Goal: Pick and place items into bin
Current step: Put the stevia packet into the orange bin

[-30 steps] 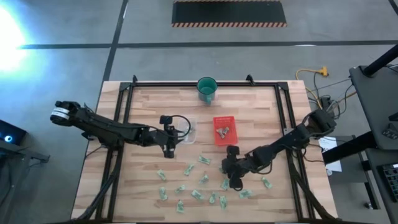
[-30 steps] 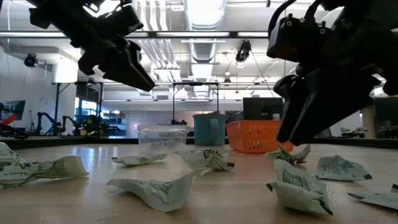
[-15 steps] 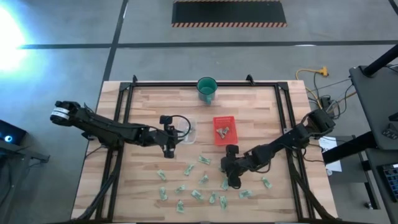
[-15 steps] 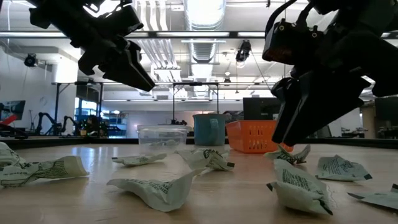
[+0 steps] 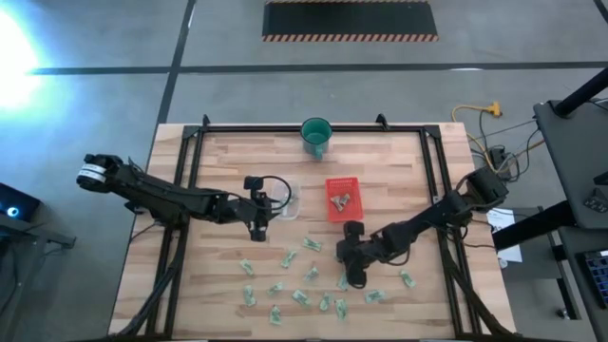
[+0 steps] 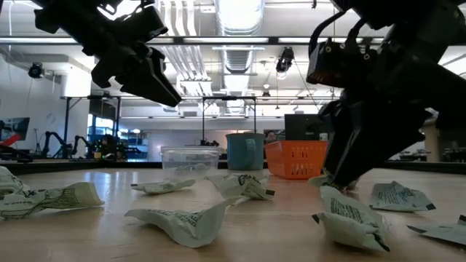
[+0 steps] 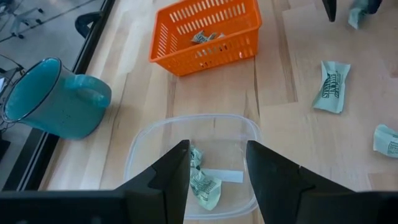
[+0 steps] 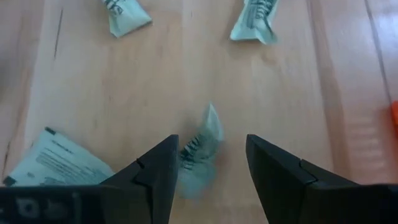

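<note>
– What do the items (image 5: 302,297) look like?
– Small crumpled green-and-white packets, scattered flat across the counter's near half.
– Any elsewhere?
– A few lie in the orange basket (image 7: 205,29), one in the clear tub (image 7: 144,148).

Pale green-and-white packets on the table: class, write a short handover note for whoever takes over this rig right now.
Left hand: open, empty, above the clear container, which holds one packet.
Right hand: open, low over one packet, not yet gripping.
Done: a few packets lie in the orange basket.
Left: the scattered packets on the table's near half need picking and binning. Teal cup stands at the far edge.
</note>
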Motion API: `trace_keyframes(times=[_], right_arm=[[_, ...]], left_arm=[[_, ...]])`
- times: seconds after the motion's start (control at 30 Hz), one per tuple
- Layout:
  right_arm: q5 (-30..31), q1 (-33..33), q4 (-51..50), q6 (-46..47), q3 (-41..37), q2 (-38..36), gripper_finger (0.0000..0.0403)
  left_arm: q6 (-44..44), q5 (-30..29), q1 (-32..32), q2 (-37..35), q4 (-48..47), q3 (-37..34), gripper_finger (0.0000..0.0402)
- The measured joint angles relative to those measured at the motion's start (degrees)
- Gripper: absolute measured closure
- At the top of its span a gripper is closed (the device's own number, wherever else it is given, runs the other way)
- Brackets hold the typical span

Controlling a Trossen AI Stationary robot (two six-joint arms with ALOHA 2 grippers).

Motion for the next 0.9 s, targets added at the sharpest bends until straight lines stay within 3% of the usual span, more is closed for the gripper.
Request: trace_keyframes(times=[0.3,0.8,0.9], right_arm=[[0.0,-0.6,0.2,-0.7,0.0,0.0,0.0252],[0.0,-0.6,0.1,-7.0,0.3,-0.2,0.0382],[0.1,-0.6,0.1,-8.0,0.9,-0.5,0.0392]], left_arm=[[0.0,0.0,0.0,0.0,-0.3,0.0,0.026],[0.0,0.0,0.0,0.0,-0.3,0.0,0.026],[0.0,0.0,0.0,0.0,-0.3,0.0,0.026]])
